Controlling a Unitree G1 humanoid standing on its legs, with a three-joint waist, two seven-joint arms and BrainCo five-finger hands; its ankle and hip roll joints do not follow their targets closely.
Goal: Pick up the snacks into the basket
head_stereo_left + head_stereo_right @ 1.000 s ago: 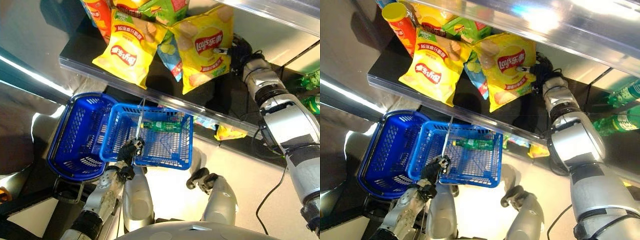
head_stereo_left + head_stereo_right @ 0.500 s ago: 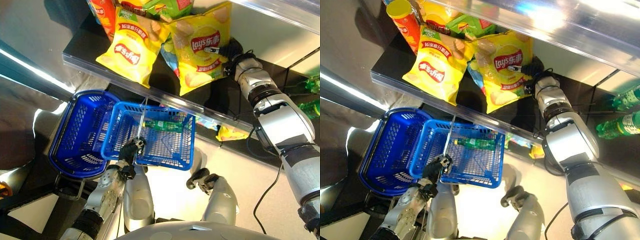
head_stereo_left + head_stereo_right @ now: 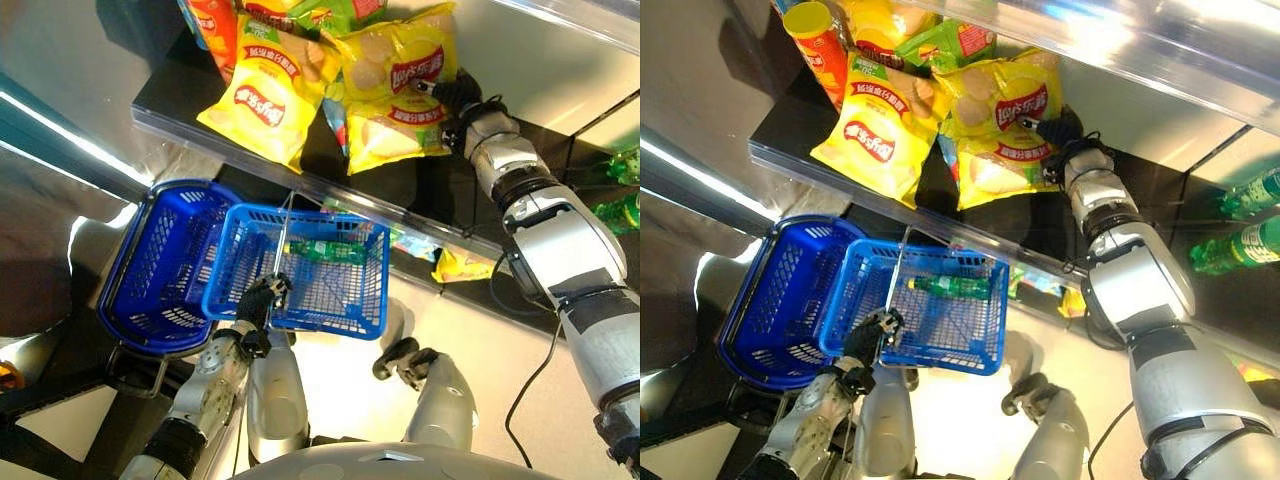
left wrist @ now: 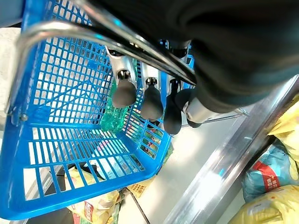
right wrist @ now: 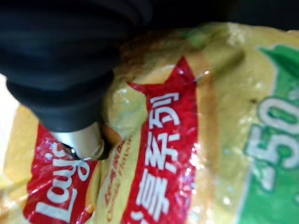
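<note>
On the dark, clear-edged shelf (image 3: 170,105), the robot's right hand (image 3: 1058,135) presses into a crumpled yellow crisp bag with a red label (image 3: 1002,132), its fingers sunk in the foil so that how firmly they are closed around it cannot be told. Below, the left hand (image 3: 262,299) has its fingers curled round the metal handle (image 4: 117,42) of the blue plastic mesh basket (image 3: 362,310), which holds a green plastic bottle (image 3: 330,249) but, as far as can be seen, no snacks. A second yellow crisp bag (image 3: 262,92), a green packet (image 3: 955,42) and an orange tube (image 3: 823,48) lie on the shelf, so most of the job looks undone.
</note>
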